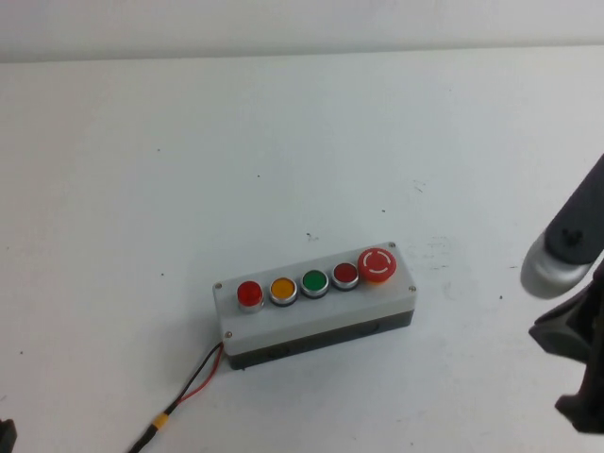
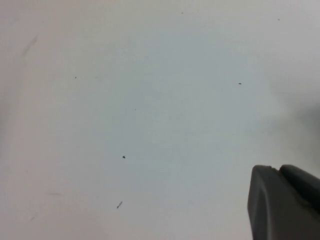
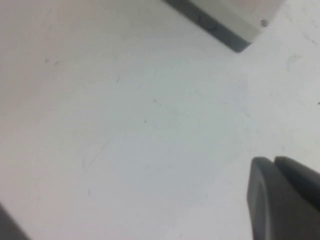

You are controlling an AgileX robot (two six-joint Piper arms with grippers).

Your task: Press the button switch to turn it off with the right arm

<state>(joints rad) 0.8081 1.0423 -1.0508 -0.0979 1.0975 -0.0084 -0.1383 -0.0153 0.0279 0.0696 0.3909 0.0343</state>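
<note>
The grey five-button box (image 1: 283,326) lies mid-table. The button switch (image 1: 249,294), bright red with a silver ring, is the box's leftmost button. To its right come an orange, a green and a darker red small button, then the big red mushroom stop button (image 1: 377,265). My right arm (image 1: 564,255) is at the right edge, well right of the box and touching nothing. My right gripper (image 3: 274,161) is shut and empty over bare table; a corner of the box (image 3: 235,22) shows in the right wrist view. My left gripper (image 2: 278,169) is shut and empty over bare table.
Red and black wires (image 1: 193,382) run from the box's left end to the front edge. The white table (image 1: 283,142) stretches back to a wall. A bit of the left arm (image 1: 5,436) shows at the front left corner.
</note>
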